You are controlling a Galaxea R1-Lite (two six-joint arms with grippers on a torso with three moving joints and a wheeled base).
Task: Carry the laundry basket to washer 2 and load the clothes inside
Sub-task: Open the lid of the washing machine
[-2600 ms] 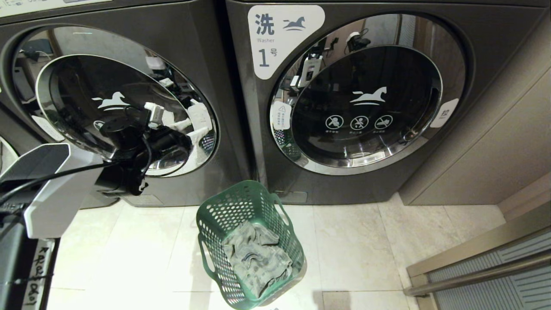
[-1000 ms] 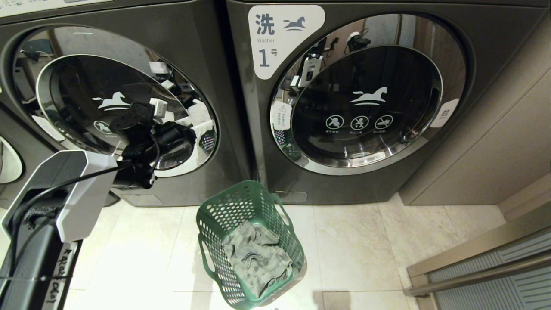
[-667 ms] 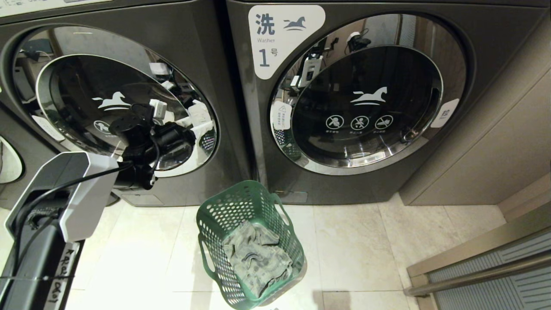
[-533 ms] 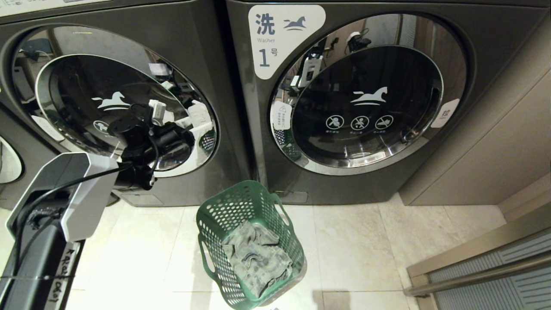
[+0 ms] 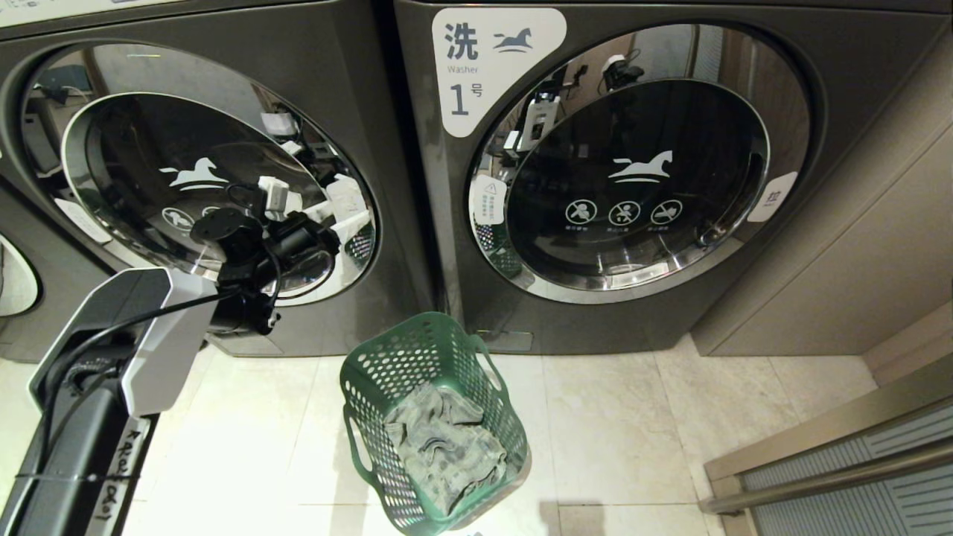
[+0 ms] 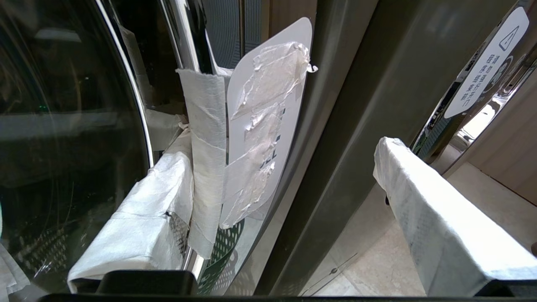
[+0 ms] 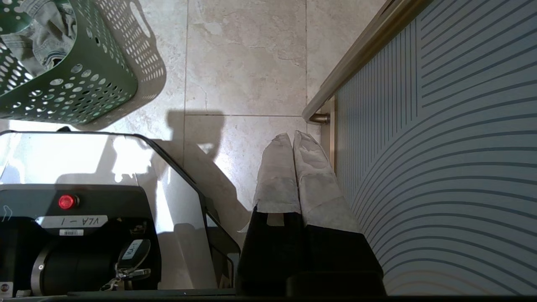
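Since the earlier frames, the left arm has advanced toward the left-hand washer [image 5: 223,97], bringing the left gripper [image 5: 327,216] up to the right edge of that machine's closed door [image 5: 186,186]. Its wrapped fingers [image 6: 138,218] stand wide apart and hold nothing; one finger lies against the taped white pull tab [image 6: 260,126] at the door's rim, the other hangs clear toward the neighbouring washer marked 1 [image 5: 819,74], whose door is also closed. On the tiled floor [image 5: 633,424], just in front of the seam between the two machines, stands the green laundry basket [image 5: 372,387], slightly tilted, with the grey clothes [image 5: 443,447] bundled inside. Out of the head view, the right gripper [image 7: 293,138] points down at the floor beside a striped panel [image 7: 440,147], fingers pressed together and empty.
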